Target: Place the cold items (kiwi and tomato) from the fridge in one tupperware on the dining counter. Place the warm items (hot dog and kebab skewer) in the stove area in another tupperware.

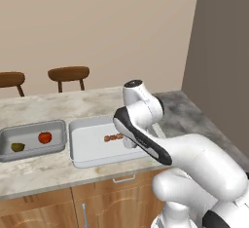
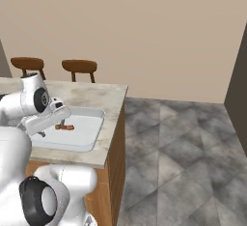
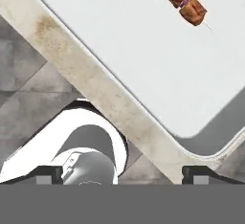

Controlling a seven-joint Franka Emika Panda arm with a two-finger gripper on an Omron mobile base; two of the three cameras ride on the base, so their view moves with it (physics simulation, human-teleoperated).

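Spread-open claw [image 3: 119, 173] above the white tub [image 1: 92, 149], skewer [image 1: 113, 138] inside, hot dog likely next to fetch.

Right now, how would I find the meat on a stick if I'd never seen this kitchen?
Look at the long stone counter with two wooden stools behind it. Two shallow tubs sit on it side by side; take the whiter, wider one, nearest the robot arm. The kebab skewer lies inside, brown chunks in a row, unlike the round fruits next door.

Kebab skewer [image 1: 113, 137] flat in white tupperware [image 1: 87, 156]; tomato [image 1: 44, 137], kiwi [image 1: 18, 147] in grey one [image 1: 29, 153].
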